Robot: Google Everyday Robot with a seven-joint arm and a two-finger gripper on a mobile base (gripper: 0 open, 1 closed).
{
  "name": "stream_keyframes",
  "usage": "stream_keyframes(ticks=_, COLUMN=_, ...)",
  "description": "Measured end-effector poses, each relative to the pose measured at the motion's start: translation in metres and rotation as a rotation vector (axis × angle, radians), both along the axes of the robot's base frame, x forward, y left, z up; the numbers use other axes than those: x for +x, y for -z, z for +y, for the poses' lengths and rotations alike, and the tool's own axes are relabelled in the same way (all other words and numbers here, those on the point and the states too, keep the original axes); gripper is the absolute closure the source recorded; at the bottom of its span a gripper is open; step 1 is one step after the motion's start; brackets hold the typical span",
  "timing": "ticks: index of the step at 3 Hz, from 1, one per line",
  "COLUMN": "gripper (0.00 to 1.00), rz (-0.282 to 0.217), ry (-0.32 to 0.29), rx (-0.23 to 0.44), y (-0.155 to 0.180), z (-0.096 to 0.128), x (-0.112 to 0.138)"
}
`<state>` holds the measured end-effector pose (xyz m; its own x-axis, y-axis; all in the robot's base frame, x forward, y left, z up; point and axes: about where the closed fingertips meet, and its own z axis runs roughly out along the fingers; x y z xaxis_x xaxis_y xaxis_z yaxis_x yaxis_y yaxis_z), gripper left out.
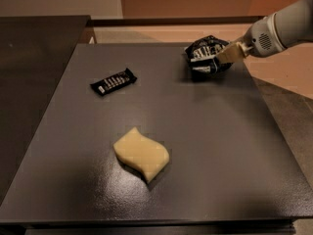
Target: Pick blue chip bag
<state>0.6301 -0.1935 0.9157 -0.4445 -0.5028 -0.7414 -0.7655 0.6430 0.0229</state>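
Observation:
The blue chip bag (204, 58), dark navy with white lettering, is at the far right of the dark table (205, 146). It is crumpled and tipped up on its right side, with a shadow beneath it. My gripper (226, 56) reaches in from the right on the white arm (283, 28). Its pale fingers (232, 50) are closed on the bag's right edge.
A slim black candy bar (113, 81) lies at the far left of the table. A pale yellow wavy sponge (142, 153) lies near the front middle. The table's right edge runs just beyond the bag, with floor (293, 111) below.

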Motion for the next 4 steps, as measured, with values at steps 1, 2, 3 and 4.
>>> stream_keyframes(ticks=1, gripper=1.0, rz=-0.064, ry=-0.082, rx=0.058, y=-0.04, z=0.013, x=-0.017)
stream_keyframes(ticks=2, gripper=1.0, rz=-0.134, ry=-0.158, rx=0.101, y=-0.077, z=0.023, x=-0.031)
stream_keyframes(ticks=3, gripper=1.0, rz=-0.197, ry=-0.22, rx=0.125, y=-0.11, z=0.028, x=-0.042)
stream_keyframes(ticks=4, gripper=1.0, rz=-0.197, ry=-0.22, rx=0.125, y=-0.11, z=0.028, x=-0.042)
